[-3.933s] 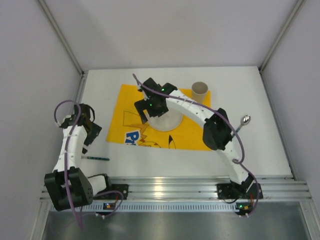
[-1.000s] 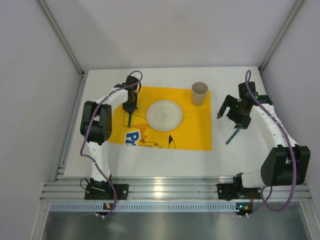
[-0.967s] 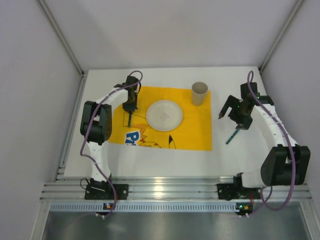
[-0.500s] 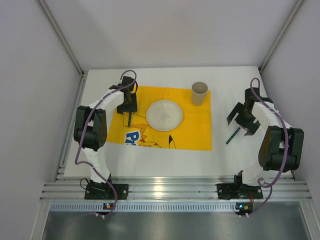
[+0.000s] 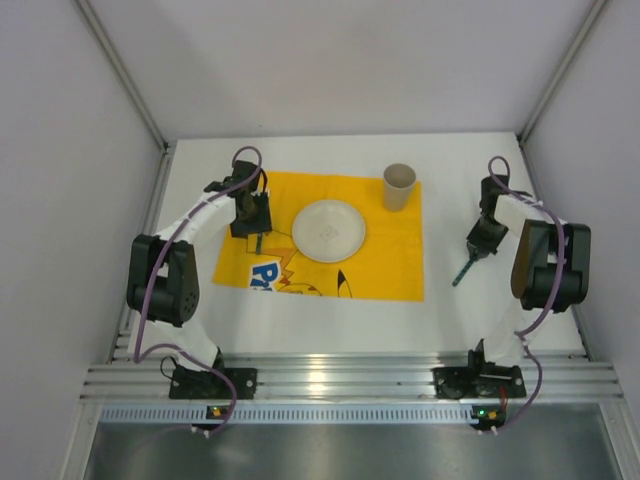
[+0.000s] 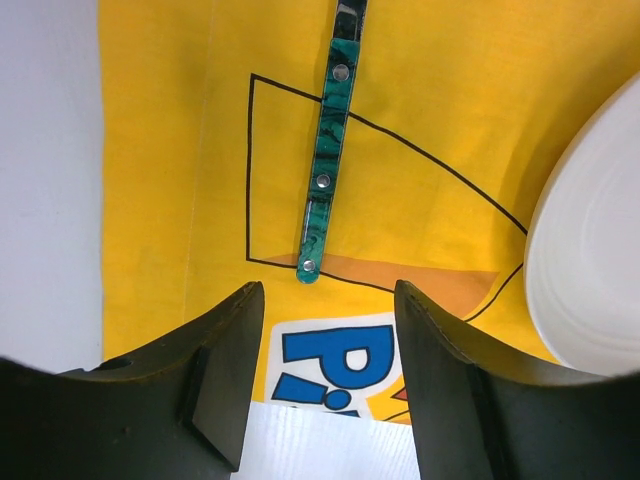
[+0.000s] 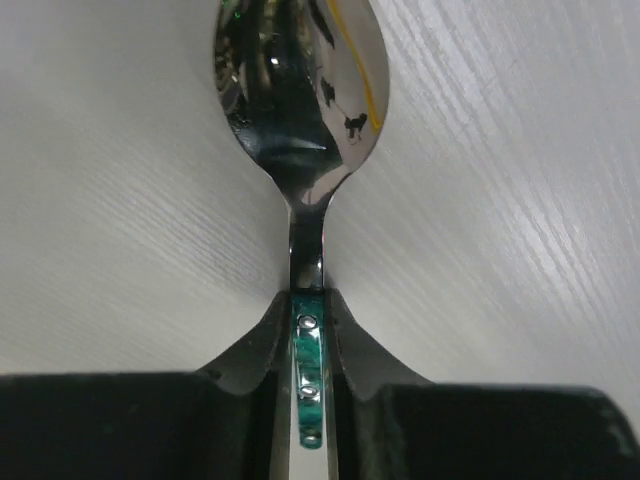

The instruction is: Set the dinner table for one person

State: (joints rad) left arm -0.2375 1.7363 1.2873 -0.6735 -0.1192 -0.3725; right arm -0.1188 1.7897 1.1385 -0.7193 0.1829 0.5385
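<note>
The large flat white matte dinner table (image 5: 300,320) spans the booth ahead of both arm bases and carries a yellow cloth mat with blue-black print (image 5: 385,262). The right gripper (image 7: 308,312) is clenched on the green riveted handle of a shiny metal spoon (image 7: 295,90), over bare tabletop right of the mat. The left gripper (image 6: 328,330) stands released above a green marbled utensil handle (image 6: 330,140) that lies free on the mat, left of 1 round white plate (image 5: 328,230).

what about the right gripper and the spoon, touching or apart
Touching. The right wrist view shows the right gripper clamped on the spoon, both fingers against its handle, no gap.
</note>
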